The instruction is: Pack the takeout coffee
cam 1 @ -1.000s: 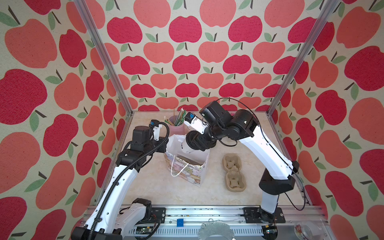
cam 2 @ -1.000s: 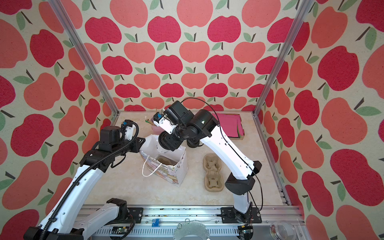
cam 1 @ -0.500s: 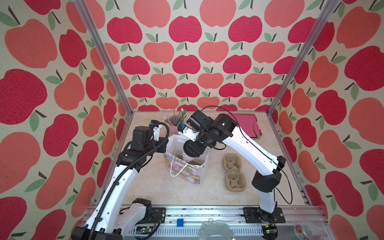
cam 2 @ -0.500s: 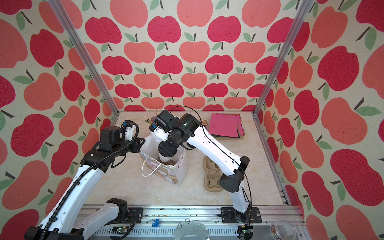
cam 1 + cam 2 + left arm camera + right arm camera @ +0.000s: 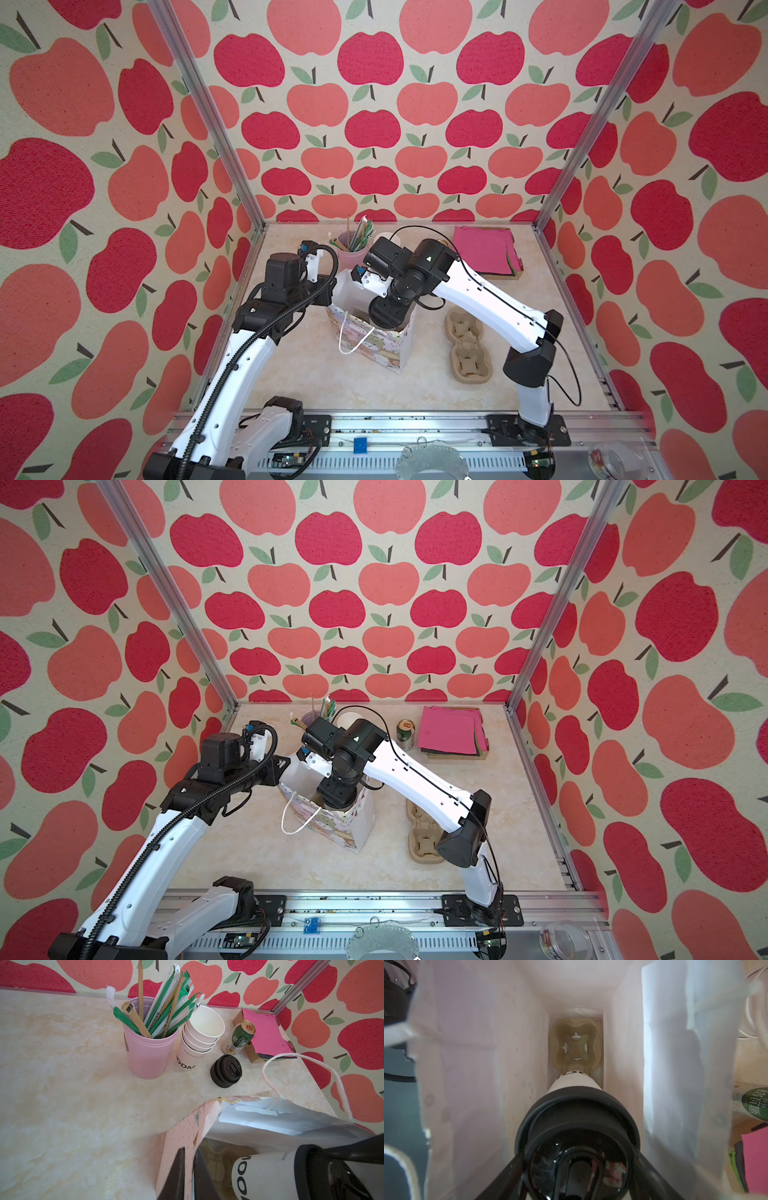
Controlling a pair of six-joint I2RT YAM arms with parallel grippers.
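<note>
The takeout coffee (image 5: 575,1082), a white cup with black lettering and a black sip lid, hangs upright inside the patterned paper bag (image 5: 374,345). My right gripper (image 5: 578,1147) is shut on its lid rim, one finger on each side. Below the cup, a brown pulp cup carrier (image 5: 576,1047) lies on the bag's floor. In the left wrist view the cup (image 5: 266,1174) shows inside the bag's mouth. My left gripper (image 5: 190,1169) is shut on the bag's side wall (image 5: 182,1126) near the top edge. In both top views the right wrist (image 5: 336,791) covers the bag's opening.
Behind the bag stand a pink tumbler of straws (image 5: 148,1051), a stack of lidless white cups (image 5: 197,1043), a green can (image 5: 241,1036) and loose black lids (image 5: 226,1071). Pink napkins (image 5: 486,249) lie at the back right. Another pulp carrier (image 5: 467,345) lies right of the bag.
My right arm has swung left from above the bag and gone down into its mouth with the coffee. The left arm has stayed on the bag's wall.
</note>
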